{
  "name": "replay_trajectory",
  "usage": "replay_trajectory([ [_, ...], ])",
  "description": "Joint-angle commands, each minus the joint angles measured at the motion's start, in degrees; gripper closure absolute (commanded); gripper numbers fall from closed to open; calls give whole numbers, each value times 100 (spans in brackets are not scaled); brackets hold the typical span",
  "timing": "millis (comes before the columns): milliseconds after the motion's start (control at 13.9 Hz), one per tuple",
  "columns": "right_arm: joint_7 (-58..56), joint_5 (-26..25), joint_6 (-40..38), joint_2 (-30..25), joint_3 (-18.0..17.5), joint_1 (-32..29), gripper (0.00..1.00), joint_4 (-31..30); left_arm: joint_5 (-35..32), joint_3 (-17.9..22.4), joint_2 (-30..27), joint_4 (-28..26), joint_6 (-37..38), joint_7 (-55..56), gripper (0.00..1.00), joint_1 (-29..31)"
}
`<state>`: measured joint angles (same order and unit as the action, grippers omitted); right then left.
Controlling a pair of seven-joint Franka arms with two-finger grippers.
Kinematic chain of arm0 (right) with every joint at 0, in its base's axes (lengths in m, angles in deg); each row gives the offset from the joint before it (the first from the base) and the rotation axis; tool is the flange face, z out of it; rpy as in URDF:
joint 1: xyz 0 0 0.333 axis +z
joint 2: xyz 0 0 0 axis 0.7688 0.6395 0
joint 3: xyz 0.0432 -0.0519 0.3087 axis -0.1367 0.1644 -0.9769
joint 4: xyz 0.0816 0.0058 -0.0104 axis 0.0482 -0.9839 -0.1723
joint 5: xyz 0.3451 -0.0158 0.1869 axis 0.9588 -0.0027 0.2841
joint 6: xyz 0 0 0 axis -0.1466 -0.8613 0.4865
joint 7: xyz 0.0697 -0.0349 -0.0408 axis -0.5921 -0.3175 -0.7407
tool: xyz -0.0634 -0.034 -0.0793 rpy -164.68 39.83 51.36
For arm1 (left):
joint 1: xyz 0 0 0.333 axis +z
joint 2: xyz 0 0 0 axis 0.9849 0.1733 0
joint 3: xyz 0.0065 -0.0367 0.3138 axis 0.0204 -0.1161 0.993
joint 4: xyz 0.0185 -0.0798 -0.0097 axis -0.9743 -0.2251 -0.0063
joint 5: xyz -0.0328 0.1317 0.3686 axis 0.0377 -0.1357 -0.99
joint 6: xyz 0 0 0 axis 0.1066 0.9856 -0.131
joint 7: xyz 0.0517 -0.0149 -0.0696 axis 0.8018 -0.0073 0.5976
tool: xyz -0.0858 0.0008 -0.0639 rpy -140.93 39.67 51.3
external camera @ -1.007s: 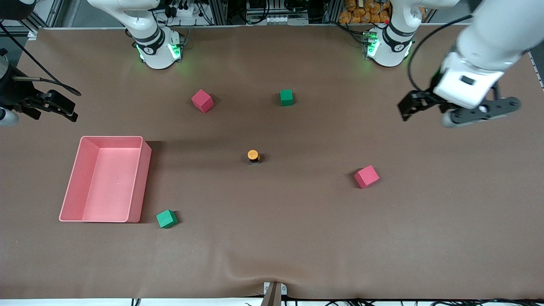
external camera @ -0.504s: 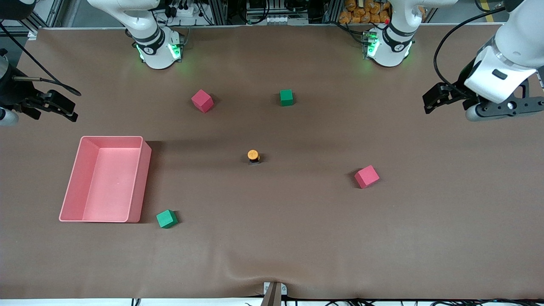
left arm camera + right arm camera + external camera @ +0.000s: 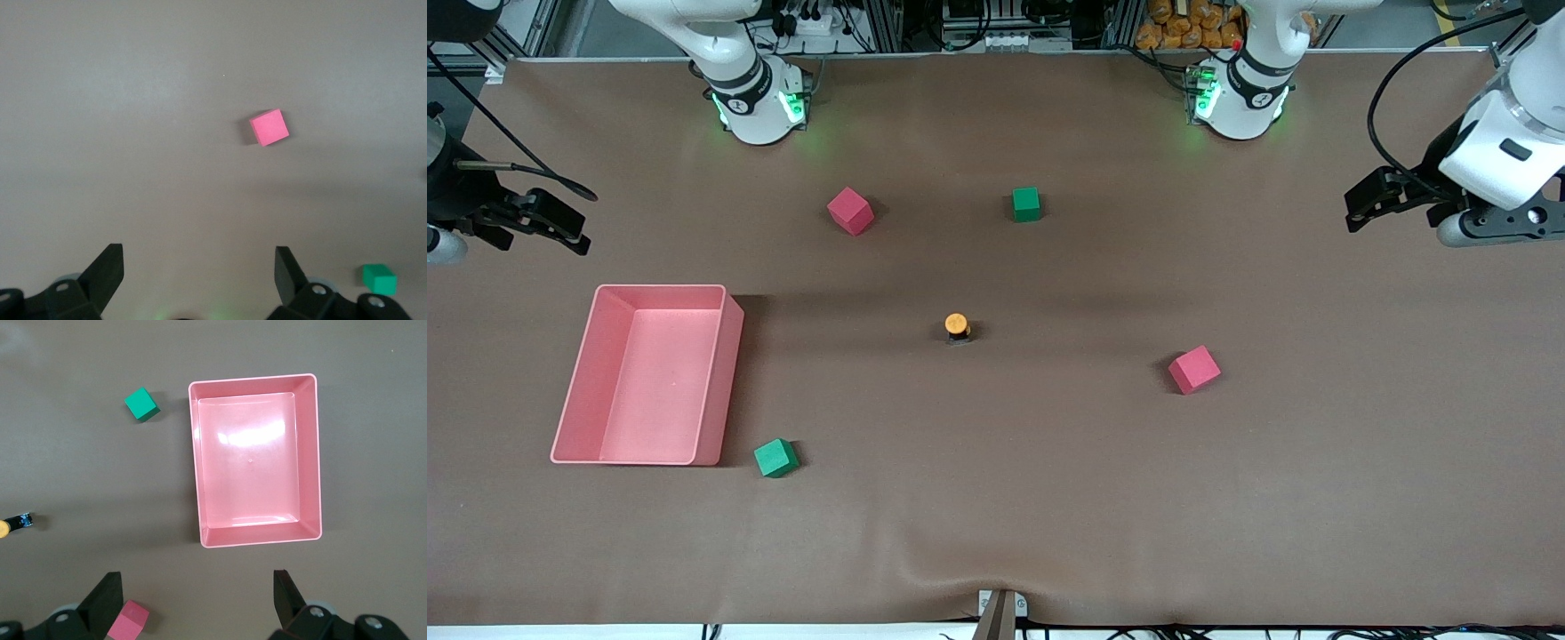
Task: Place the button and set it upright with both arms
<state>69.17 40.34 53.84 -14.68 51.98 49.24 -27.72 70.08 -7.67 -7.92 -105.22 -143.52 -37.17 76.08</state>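
The button [image 3: 957,325] stands upright in the middle of the table, orange cap up on its dark body. It also shows at the edge of the right wrist view [image 3: 13,524]. My left gripper [image 3: 1371,197] is open and empty, up in the air over the left arm's end of the table; its wrist view [image 3: 199,270] shows only bare mat between the fingers. My right gripper [image 3: 560,222] is open and empty over the right arm's end of the table, above the mat beside the pink tray, as its own view [image 3: 198,593] shows. Neither gripper is near the button.
A pink tray [image 3: 734,356] lies toward the right arm's end [image 3: 317,453]. Pink cubes [image 3: 850,211] [image 3: 1194,369] and green cubes [image 3: 1026,204] [image 3: 775,458] are scattered around the button. The left wrist view shows a pink cube [image 3: 269,127] and a green cube [image 3: 379,279].
My left arm has swung outward toward its end of the table, away from the middle. The right arm, the button and the cubes have not moved.
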Motion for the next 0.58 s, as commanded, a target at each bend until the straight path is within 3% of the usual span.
replay_trajectory([
  [0, -29, -55, -72, 58, 22, 39, 0, 85, 17, 92, -87, 19, -38, -305, 0, 52],
  [504, -29, -46, -72, 58, 22, 39, 0, 85, 87, 84, -149, 186, 322, -217, 0, 245],
])
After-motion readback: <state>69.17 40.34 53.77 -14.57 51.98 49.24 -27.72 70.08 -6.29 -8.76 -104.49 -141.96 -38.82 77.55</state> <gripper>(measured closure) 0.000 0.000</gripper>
